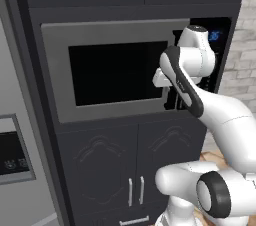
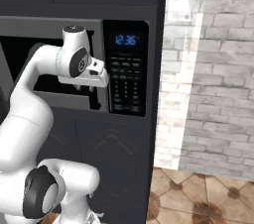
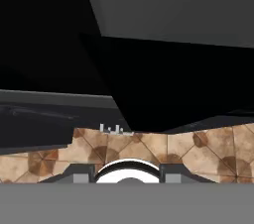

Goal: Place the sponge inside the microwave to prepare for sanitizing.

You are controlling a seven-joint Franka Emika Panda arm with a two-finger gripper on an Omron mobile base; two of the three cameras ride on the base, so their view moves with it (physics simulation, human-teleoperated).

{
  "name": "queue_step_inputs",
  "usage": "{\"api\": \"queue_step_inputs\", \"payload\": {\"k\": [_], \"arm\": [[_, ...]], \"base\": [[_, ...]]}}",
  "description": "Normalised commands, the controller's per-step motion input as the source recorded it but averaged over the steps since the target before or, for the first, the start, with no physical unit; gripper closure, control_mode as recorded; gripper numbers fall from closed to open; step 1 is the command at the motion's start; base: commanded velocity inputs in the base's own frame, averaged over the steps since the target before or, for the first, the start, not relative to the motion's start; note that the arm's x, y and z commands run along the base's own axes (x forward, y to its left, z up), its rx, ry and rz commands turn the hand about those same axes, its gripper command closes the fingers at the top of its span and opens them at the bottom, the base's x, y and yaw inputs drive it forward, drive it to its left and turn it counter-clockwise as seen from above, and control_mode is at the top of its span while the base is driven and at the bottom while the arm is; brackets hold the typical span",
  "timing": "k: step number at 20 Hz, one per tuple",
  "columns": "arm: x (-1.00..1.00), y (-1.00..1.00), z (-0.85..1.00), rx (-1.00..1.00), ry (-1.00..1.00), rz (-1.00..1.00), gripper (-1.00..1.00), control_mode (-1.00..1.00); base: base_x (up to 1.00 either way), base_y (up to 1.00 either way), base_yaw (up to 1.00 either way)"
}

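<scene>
Currently the arm (image 1: pixel 200 85) reaches up at the right edge of the microwave (image 1: pixel 115 75), hand by the gap beside the keypad (image 2: pixel 126 77). Claw (image 3: pixel 127 177) fingers are apart, nothing visibly held. The sponge can't be made out in these views, so its place is unknown. The door looks shut. Risk: the hand could slip off the door edge or knock the keypad, and the door stays shut. Readable writing: the blue clock (image 2: pixel 125 40) shows 12:36.
</scene>
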Motion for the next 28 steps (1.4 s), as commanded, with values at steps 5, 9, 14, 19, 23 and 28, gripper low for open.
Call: {"api": "queue_step_inputs", "payload": {"k": [5, 9, 14, 19, 23, 28], "arm": [[-0.07, 0.00, 0.00, 0.00, -0.01, 0.00, -1.00, -1.00], [-0.15, 0.00, 0.03, 0.00, -0.18, 0.00, -1.00, -1.00], [-0.16, 0.00, 0.10, 0.00, -0.24, 0.00, -1.00, -1.00], [-0.07, 0.00, 0.09, 0.00, -0.23, 0.00, -1.00, -1.00], [0.00, -0.01, 0.13, 0.00, -0.08, -0.04, -1.00, -1.00], [0.06, -0.07, 0.17, 0.02, 0.00, -0.11, -1.00, -1.00]], "base": [[0.00, 0.00, 0.00], [0.00, 0.00, 0.00], [0.00, 0.00, 0.00], [0.00, 0.00, 0.00], [0.00, 0.00, 0.00], [0.00, 0.00, 0.00]]}}
